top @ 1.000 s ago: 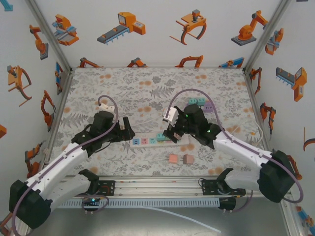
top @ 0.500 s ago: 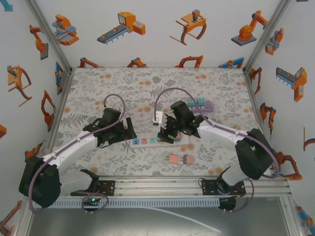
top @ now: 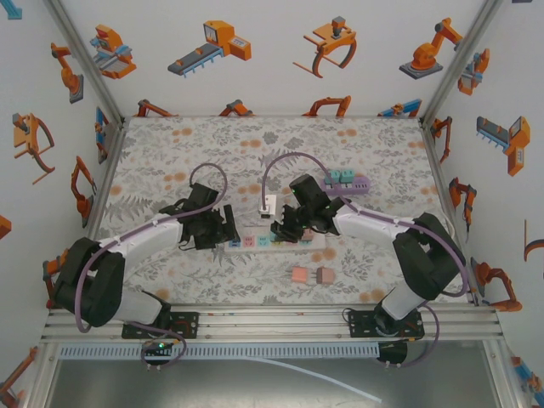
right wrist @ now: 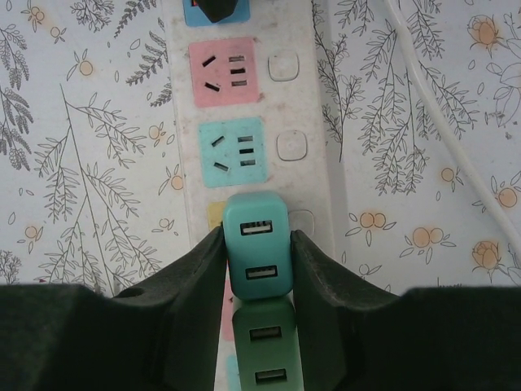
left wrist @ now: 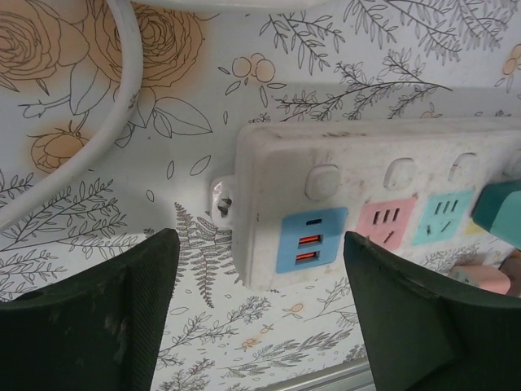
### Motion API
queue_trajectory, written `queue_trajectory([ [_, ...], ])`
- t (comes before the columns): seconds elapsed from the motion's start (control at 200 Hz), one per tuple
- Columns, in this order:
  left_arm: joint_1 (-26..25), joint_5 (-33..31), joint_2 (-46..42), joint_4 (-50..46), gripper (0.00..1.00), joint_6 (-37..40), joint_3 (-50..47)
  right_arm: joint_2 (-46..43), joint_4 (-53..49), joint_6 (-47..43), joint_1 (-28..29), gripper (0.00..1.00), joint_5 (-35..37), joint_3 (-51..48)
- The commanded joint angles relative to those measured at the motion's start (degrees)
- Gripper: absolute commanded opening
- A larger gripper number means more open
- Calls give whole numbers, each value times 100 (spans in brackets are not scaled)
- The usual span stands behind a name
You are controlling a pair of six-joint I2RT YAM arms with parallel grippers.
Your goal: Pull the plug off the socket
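Jaws of right gripper (right wrist: 257, 248) just clamped on teal square plug (right wrist: 256, 228) in white power strip (right wrist: 244, 122); left gripper (left wrist: 256, 252) part-open, narrowing astride strip end; pull ready.

White arms (top: 149, 234), black joints (top: 89, 285), lilac cables (top: 285, 155), black tool fingers (left wrist: 98, 318)

You've got the right tool (right wrist: 257, 248) clamped on the teal plug (right wrist: 256, 232), one dark finger (right wrist: 199, 269) pressed to each side. The plug sits on the white power strip (right wrist: 313, 98), just below a teal socket (right wrist: 233, 152), with a pink socket (right wrist: 225, 72) further up. A round button (right wrist: 291, 145) sits beside each socket. Off to the right, a white cable (right wrist: 440, 122) runs across the floral tabletop (right wrist: 98, 147).
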Motion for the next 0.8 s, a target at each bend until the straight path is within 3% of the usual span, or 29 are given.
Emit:
queue_trajectory([
  [0.0, 0, 25, 56, -60, 71, -85, 117, 30, 60, -115, -28, 35, -50, 176],
  [0.791, -371, -1138, 684, -759, 66, -198, 176, -219, -66, -120, -12, 30, -238, 439],
])
